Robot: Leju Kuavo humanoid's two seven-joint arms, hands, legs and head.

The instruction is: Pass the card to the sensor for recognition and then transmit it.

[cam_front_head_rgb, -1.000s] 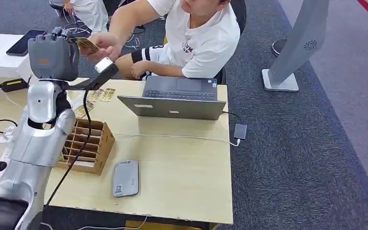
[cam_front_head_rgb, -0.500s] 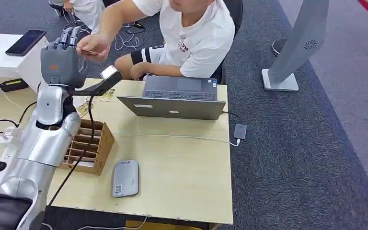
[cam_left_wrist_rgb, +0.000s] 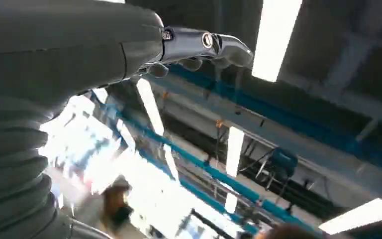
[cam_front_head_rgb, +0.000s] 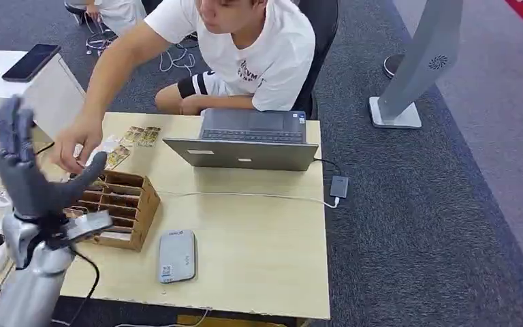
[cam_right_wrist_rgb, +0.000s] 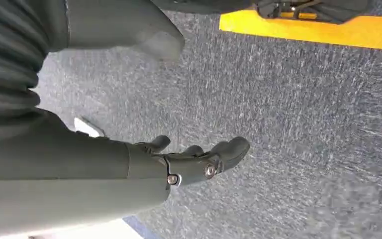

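Left hand (cam_front_head_rgb: 24, 170) raised at left of frame, fingers spread, holding nothing. Cards (cam_front_head_rgb: 141, 135) lie upper right of it, just right of the person's hand (cam_front_head_rgb: 75, 151). Right hand (cam_right_wrist_rgb: 194, 159) hangs loosely curled, nothing in it, farther off.

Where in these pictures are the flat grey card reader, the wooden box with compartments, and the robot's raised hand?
flat grey card reader (cam_front_head_rgb: 178, 255), head view, middle of its top face.
wooden box with compartments (cam_front_head_rgb: 146, 204), head view, its right outer wall.
left hand (cam_front_head_rgb: 24, 174), head view, the palm, fingers spread.
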